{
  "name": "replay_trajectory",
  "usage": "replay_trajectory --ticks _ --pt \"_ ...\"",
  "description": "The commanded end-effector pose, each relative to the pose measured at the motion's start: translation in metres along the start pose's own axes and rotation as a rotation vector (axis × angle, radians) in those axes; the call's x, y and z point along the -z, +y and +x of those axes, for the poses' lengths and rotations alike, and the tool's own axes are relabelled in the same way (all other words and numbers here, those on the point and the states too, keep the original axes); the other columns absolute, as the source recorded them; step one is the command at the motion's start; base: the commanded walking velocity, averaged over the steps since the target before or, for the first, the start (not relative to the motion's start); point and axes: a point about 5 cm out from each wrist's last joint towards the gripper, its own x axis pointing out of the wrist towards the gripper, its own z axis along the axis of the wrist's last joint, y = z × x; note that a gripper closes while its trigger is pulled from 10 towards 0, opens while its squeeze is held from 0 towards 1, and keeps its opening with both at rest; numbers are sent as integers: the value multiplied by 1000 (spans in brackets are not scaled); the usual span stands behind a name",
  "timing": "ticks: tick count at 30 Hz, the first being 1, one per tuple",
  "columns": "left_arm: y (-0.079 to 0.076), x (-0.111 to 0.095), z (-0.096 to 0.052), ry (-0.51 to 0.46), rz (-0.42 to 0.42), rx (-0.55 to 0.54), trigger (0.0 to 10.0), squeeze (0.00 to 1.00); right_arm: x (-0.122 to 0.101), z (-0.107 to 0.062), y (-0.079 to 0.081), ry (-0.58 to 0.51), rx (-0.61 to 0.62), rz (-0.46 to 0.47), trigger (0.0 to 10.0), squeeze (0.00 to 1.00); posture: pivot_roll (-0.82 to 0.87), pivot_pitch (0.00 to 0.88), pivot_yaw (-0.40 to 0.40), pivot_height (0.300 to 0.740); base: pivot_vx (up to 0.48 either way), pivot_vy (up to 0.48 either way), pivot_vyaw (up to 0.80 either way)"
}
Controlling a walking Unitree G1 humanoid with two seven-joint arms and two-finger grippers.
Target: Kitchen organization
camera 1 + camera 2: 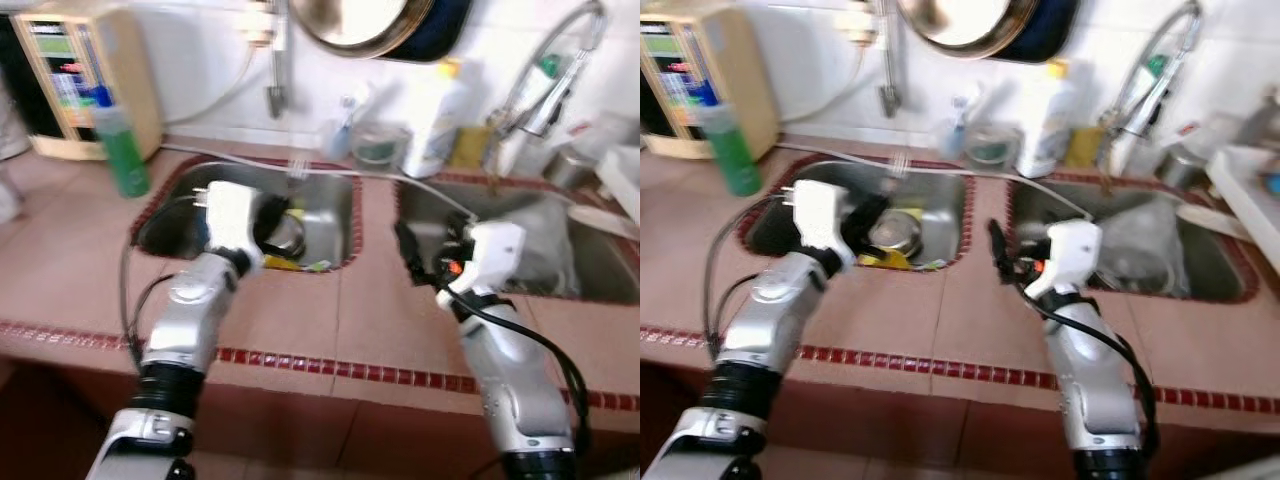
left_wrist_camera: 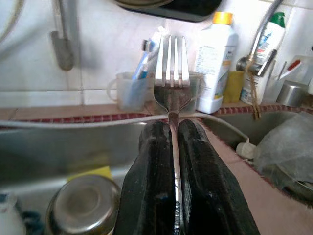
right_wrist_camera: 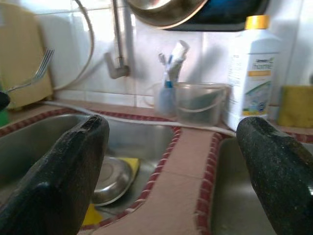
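Left gripper (image 2: 173, 147) clamped tight on a fork (image 2: 171, 68), tines up, held over the left sink basin (image 1: 330, 215) near its front edge. Right gripper (image 3: 171, 161) spread wide, holding nothing, above the tiled divider (image 1: 375, 250) between basins.

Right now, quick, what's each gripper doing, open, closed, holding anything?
Left gripper: closed on a fork, above the left sink.
Right gripper: open, holding nothing, over the counter strip between the sinks.
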Motion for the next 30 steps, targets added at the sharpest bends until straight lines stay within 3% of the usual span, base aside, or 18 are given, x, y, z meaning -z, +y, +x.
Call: replay_trajectory --ticks 1,12,22,30 --pt "-8 -5 4 -14 11 28 10000 0 -4 0 -7 -14 19 -12 10000 0 -76 0 11 740 326 0 0" --pt "-9 -10 10 -27 -8 46 10000 0 -5 2 -6 -19 12 -14 10000 0 -88 0 21 740 54 0 0" --pt "-9 -1 19 59 76 84 10000 0 -2 -4 -1 13 -15 -9 10000 0 -103 0 24 740 0 0 0" --pt "-3 -9 36 91 143 119 10000 0 5 -31 8 112 -101 -6 10000 0 -141 45 32 740 0 0 0"
